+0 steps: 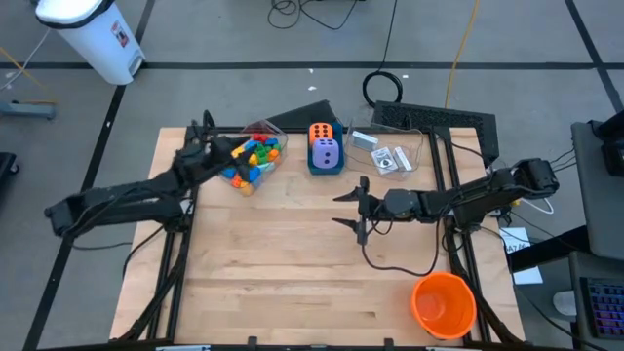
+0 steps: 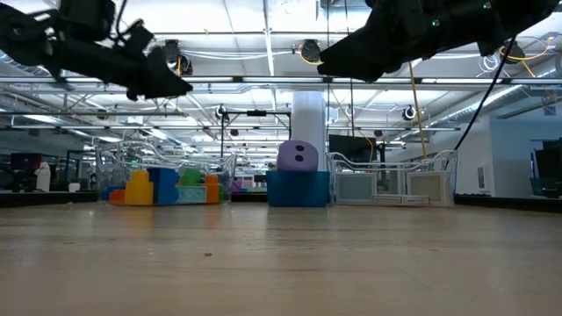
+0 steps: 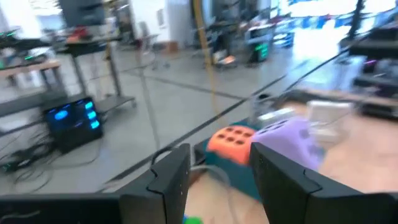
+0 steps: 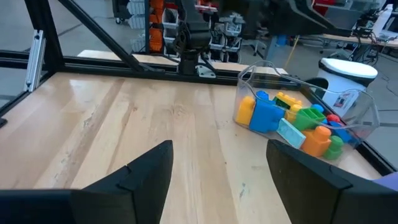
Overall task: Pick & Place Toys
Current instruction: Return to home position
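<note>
Coloured building bricks (image 1: 252, 156) fill a clear tub (image 4: 298, 121) at the table's far left. An orange die (image 1: 321, 133) and a purple die (image 1: 327, 153) sit in a blue box (image 2: 299, 187) at the far middle. My left gripper (image 1: 222, 148) hovers level above the tub's left end, open, with nothing between its fingers (image 3: 171, 177). In its wrist view both dice (image 3: 289, 140) lie ahead. My right gripper (image 1: 349, 207) hangs open over the table's middle, pointing left toward the brick tub, empty (image 4: 221, 149).
A second clear tub (image 1: 390, 156) with white cards stands at the far right of the blue box. A big orange cup (image 1: 444, 304) stands at the near right corner. Bare wood (image 1: 283, 273) stretches across the table's near half. A cable loops below the right gripper.
</note>
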Robot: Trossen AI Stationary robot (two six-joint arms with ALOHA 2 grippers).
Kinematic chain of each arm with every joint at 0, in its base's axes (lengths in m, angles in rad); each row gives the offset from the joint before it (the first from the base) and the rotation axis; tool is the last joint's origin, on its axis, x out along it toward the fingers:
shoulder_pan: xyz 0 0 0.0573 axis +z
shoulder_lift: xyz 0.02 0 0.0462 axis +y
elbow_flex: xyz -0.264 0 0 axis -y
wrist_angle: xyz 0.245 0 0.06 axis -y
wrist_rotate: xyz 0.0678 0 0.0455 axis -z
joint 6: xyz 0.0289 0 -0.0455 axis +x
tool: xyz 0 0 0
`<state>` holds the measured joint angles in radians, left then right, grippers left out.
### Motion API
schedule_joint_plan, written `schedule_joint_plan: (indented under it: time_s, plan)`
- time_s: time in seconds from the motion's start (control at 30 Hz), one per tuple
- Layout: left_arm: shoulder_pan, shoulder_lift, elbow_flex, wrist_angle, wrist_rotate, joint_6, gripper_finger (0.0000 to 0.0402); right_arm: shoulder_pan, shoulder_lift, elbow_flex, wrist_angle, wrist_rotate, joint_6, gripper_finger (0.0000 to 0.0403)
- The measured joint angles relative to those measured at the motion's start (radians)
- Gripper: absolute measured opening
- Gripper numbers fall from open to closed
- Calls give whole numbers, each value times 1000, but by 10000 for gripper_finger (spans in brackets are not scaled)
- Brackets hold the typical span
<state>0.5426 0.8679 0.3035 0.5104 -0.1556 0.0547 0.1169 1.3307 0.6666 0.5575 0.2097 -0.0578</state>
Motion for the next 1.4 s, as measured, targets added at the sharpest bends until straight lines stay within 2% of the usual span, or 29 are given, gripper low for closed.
schedule_joint_plan:
  time_s: [0.3, 0.53, 0.63, 0.73, 0.93, 1.17, 1.4]
  plan:
    - [0, -361, 0, -319, 256, -5, 175, 0, -153, 0, -142, 2, -18, 254]
    - [-2, -494, -2, -502, 330, -48, 175, 0, -335, -20, -301, 2, -18, 254]
    - [-19, -516, -43, -463, 346, -87, 175, 2, -407, -95, -238, 2, -15, 252]
    - [-49, -516, -104, -360, 337, -123, 168, 2, -463, -206, -105, 4, -15, 239]
    - [-116, -514, -238, -136, 286, -127, 112, 0, -563, -395, 74, 32, -32, 176]
    - [-171, -514, -270, -133, 241, -88, 61, 0, -723, -490, 72, 52, -42, 112]
    - [-214, -514, -270, -133, 242, -66, 51, 0, -880, -509, -84, 49, -55, 71]
